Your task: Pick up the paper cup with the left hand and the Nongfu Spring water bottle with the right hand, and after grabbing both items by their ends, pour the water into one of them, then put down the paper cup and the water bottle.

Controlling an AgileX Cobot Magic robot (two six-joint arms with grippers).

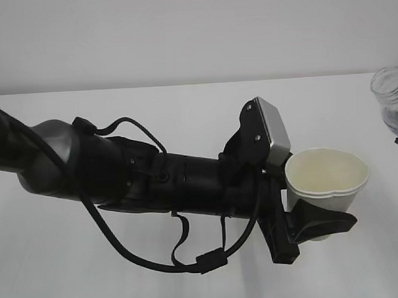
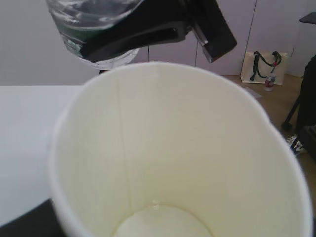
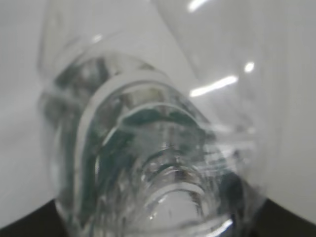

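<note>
Exterior view: we see the left end effector [image 1: 315, 226] clamped around the lower wall of the cup [image 1: 327, 178], which hangs upright above the white worktop [image 1: 185, 123].
Cup contents: the pale inside looks dry and empty in the left wrist view [image 2: 168, 163]; we see no water in it.
Bottle: at the far right edge of the exterior view, the open neck of the bottle [image 1: 391, 94] shows, apart from the cup and higher.
Right end effector: the left wrist view shows its black fingers [image 2: 148, 29] closed across the bottle body [image 2: 91, 27], above and behind the cup rim.
Bottle contents: clear water [image 3: 163, 163] seems to fill it, with green label colour showing through; we cannot tell the level.
Step in hand: we judge both items lifted and the pour not yet begun.
Doing it well: we would bring the neck over the cup's middle, tip slowly, keep the cup level, and avoid squeezing its thin wall.
</note>
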